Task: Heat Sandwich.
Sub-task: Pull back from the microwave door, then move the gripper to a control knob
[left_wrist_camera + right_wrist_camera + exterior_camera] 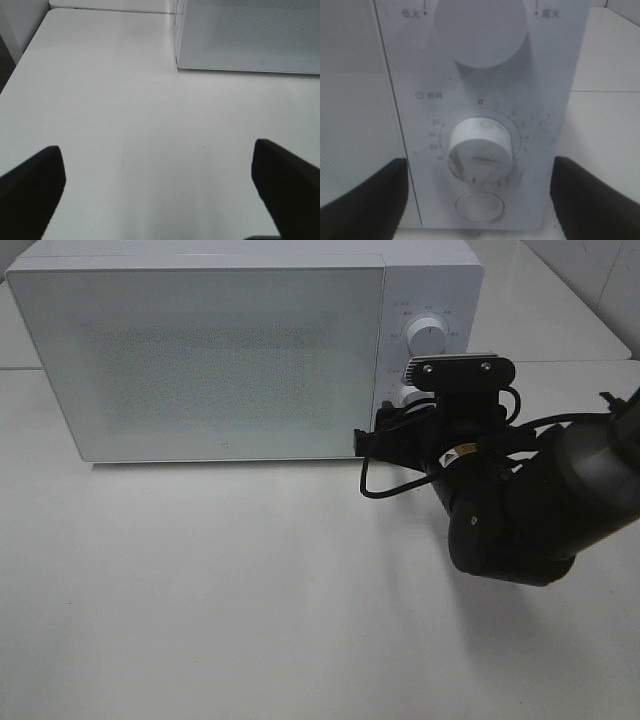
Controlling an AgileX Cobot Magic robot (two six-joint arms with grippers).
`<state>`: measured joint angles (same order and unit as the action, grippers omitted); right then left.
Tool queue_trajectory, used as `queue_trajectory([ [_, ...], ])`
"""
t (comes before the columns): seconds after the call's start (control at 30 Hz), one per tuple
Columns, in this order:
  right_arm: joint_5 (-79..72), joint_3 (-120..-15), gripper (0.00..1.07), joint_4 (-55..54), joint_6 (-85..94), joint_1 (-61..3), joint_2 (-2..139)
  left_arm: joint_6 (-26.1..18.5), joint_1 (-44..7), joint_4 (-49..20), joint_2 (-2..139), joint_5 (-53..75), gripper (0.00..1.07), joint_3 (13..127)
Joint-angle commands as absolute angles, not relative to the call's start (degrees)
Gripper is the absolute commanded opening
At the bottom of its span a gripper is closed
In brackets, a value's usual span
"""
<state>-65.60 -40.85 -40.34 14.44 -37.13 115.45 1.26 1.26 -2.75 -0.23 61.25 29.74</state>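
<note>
The white microwave [220, 350] stands at the back of the table with its door [200, 360] shut. The sandwich is out of view. My right gripper [403, 423] is pressed up close to the control panel. In the right wrist view my right gripper [480, 167] is open, its dark fingers [365, 200] flanking the timer knob [481, 150] without touching it. My left gripper [156, 145] is open over bare table, nothing between its fingers, with the microwave's lower left corner [250, 35] ahead of it. The left arm does not show in the exterior view.
Above the timer knob is the larger power knob [428, 335], and below it a round door button [480, 207]. The right arm's bulky black body [530, 510] and its cable [385, 485] hang over the table to the right of the microwave's front.
</note>
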Motion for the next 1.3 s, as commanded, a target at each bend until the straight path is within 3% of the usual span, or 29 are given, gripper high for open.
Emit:
queue_trajectory([
  [0.03,-64.74,-43.03,0.75,-37.99,14.61,-35.7,116.6,1.09,1.38,-3.27,-1.2,61.31,0.96,29.62],
  [0.6,-63.66,-45.61,0.75,-36.84,14.61,-31.97,118.77,1.09,1.38,-3.27,-1.2,61.31,0.96,29.62],
  [1.3,-63.54,-43.49,0.75,-37.24,14.73,-34.15,116.31,1.09,1.38,-3.27,-1.2,61.31,0.96,29.62],
])
